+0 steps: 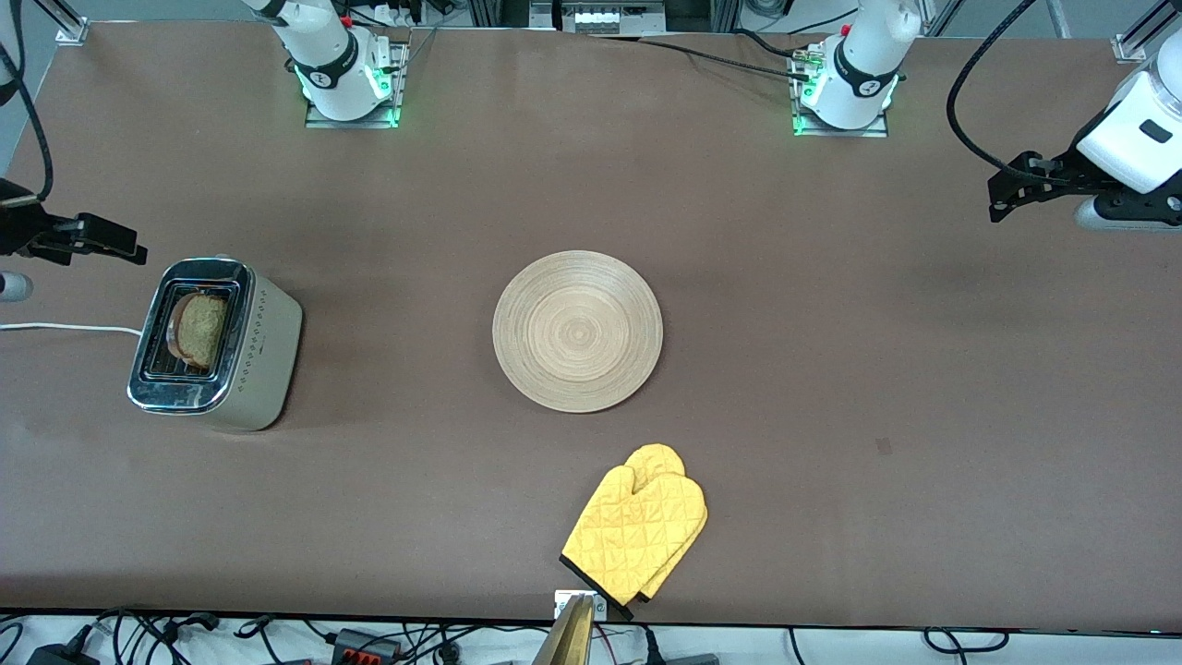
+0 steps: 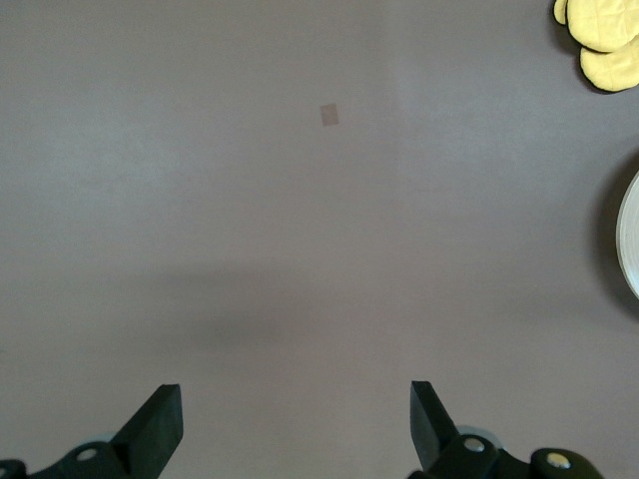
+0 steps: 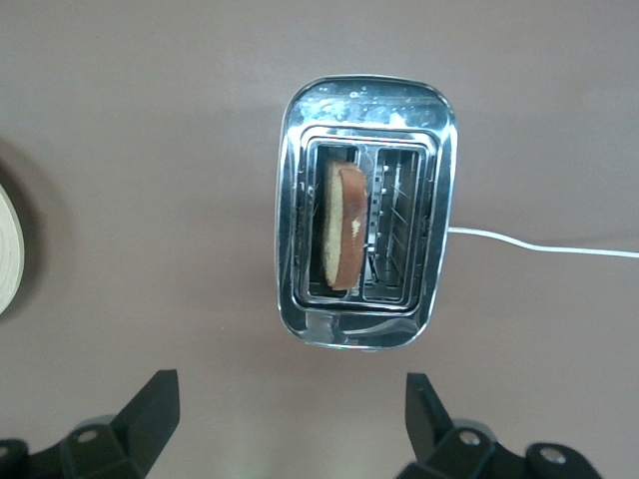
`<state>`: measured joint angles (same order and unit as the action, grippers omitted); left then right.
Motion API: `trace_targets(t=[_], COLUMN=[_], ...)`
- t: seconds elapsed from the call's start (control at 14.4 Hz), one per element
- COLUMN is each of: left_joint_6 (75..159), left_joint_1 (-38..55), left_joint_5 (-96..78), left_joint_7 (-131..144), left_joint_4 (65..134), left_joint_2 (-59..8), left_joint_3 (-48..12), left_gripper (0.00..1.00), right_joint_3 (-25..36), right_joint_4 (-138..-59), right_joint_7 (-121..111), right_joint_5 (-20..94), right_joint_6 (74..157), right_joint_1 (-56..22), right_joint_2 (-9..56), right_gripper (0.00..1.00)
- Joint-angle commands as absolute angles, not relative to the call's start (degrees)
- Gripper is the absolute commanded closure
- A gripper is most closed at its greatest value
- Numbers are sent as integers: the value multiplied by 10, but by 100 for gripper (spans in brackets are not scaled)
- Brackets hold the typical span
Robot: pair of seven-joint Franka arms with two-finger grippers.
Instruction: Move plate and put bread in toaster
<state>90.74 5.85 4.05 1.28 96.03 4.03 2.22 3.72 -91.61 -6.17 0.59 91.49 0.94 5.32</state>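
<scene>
The wooden plate [image 1: 577, 330] lies bare in the middle of the table. The toaster [image 1: 268, 342] stands toward the right arm's end, its white cord [image 1: 65, 327] trailing off the table's end. The bread [image 1: 199, 330] stands on edge in one of its slots, its crust sticking up. The right wrist view shows the toaster [image 3: 364, 110] and the bread [image 3: 342, 225] from above. My right gripper [image 1: 129, 247] [image 3: 290, 419] hangs open and empty over the table beside the toaster. My left gripper [image 1: 1002, 194] [image 2: 297, 424] hangs open and empty over bare table at the left arm's end.
A yellow oven mitt [image 1: 637, 531] lies nearer to the front camera than the plate, by the table's edge; its tip shows in the left wrist view [image 2: 599, 35]. The plate's rim shows in both wrist views [image 2: 631, 249] [image 3: 8, 249].
</scene>
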Motion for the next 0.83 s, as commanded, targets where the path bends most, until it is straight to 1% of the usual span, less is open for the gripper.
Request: trace_targets(t=[0.0, 0.21, 0.35, 0.55, 0.76], left_joint_6=[893, 893, 893, 893, 893], left_joint_1=[56, 56, 56, 56, 56], left_joint_5=[34, 34, 34, 34, 34], left_joint_7=[11, 11, 12, 12, 13], left_joint_4=[940, 940, 940, 940, 940], left_joint_2=[32, 32, 32, 32, 32], left_joint_3=[23, 23, 23, 23, 23], left_gripper=[0, 0, 0, 0, 0], right_joint_3=[20, 19, 19, 21, 18], right_joint_4=[-954, -953, -953, -950, -925], right_joint_7=[-54, -54, -57, -59, -53], right_joint_5=[-12, -18, -46, -46, -45], right_joint_6=[937, 961, 978, 969, 935], right_joint_1=[15, 10, 7, 7, -1], right_joint_2=[24, 25, 25, 30, 45], right_gripper=[0, 0, 0, 0, 0])
